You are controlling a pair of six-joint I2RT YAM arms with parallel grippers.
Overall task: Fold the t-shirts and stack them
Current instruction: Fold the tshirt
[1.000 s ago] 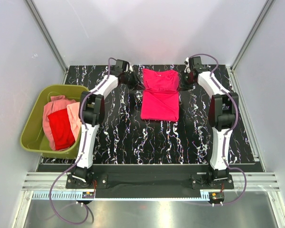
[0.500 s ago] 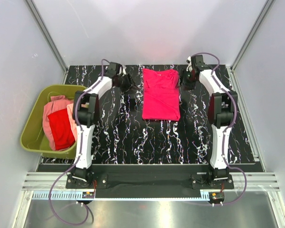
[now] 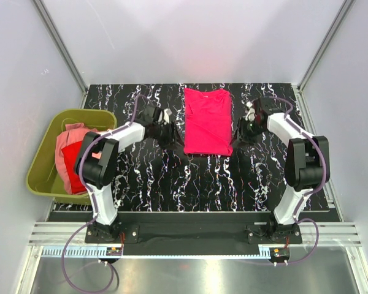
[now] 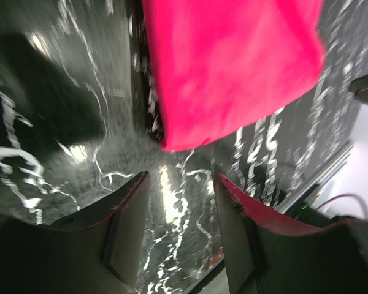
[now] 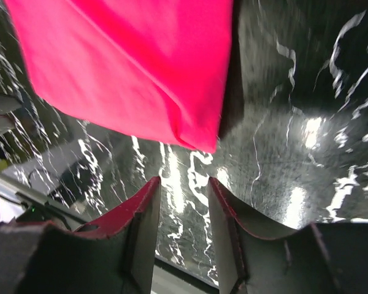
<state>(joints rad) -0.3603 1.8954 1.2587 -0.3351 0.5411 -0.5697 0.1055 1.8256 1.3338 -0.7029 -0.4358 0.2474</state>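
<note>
Tub [image 3: 42,154] holds red, salmon t-shirts [image 3: 69,156].

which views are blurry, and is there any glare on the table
Left wrist: smeared; white veins on the table streak and the shirt has soft edges. Right wrist: sharper, with bright glare patches on the table right of the shirt's corner. Top external: sharp and evenly lit.

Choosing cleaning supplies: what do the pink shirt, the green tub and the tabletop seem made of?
Pink shirt: soft matte cloth, lying limp with rounded fold edges. Tub: probably plastic, smooth moulded rim, uniform olive colour. Tabletop: glossy black with white veins, showing glare; real stone or printed laminate, cannot tell.
</note>
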